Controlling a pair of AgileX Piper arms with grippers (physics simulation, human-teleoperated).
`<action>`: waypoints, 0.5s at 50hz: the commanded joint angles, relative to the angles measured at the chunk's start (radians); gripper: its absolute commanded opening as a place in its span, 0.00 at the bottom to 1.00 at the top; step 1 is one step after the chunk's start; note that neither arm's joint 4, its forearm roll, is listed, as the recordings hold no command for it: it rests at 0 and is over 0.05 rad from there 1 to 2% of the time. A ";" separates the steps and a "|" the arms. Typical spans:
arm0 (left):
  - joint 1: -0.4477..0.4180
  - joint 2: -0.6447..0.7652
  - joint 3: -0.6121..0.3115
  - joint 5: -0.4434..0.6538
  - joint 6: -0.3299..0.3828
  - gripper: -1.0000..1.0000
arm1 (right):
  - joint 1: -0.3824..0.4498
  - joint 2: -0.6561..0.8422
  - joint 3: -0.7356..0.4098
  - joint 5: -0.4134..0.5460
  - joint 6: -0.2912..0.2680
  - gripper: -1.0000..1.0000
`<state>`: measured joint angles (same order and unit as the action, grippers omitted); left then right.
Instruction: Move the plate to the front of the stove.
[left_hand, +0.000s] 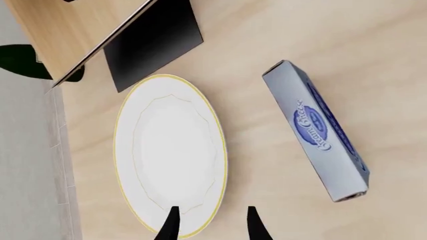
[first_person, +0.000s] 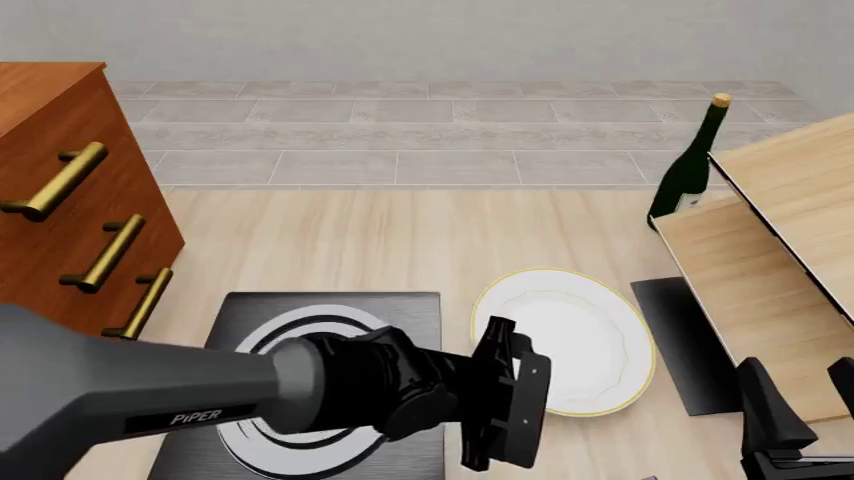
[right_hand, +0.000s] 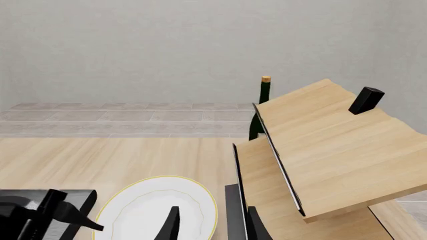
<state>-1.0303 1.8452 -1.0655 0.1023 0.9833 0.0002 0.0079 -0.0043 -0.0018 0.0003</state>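
Note:
The white plate (first_person: 567, 335) with a thin gold rim lies on the table just right of the stove (first_person: 334, 308), a black slab with silver ring burner half hidden under my left arm. The left gripper (first_person: 514, 425) hangs open at the plate's near-left edge. In the left wrist view its gripper (left_hand: 212, 226) straddles the rim of the plate (left_hand: 170, 147), one finger over the plate and one beyond it. My right gripper (first_person: 801, 400) stands open at the front right, holding nothing. Its wrist view shows the plate (right_hand: 157, 210) ahead of that gripper (right_hand: 212, 225).
A plain black mat (first_person: 674, 340) lies right of the plate, partly under a tilted wooden shelf (first_person: 774, 250). A dark bottle (first_person: 687, 170) stands behind it. A wooden dresser (first_person: 67, 200) fills the left. A blue-white cream cheese box (left_hand: 317, 130) lies near the plate.

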 joint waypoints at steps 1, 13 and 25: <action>0.004 0.014 -0.009 -0.003 0.008 1.00 | 0.000 0.000 0.000 0.000 0.000 1.00; 0.020 0.033 -0.026 -0.001 0.016 1.00 | 0.000 0.000 0.000 0.000 0.000 1.00; 0.032 0.067 -0.060 0.009 0.021 1.00 | 0.000 0.000 0.000 0.000 0.000 1.00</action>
<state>-1.0076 1.8885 -1.1020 0.1050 1.0003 0.0002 0.0079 -0.0043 -0.0018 0.0003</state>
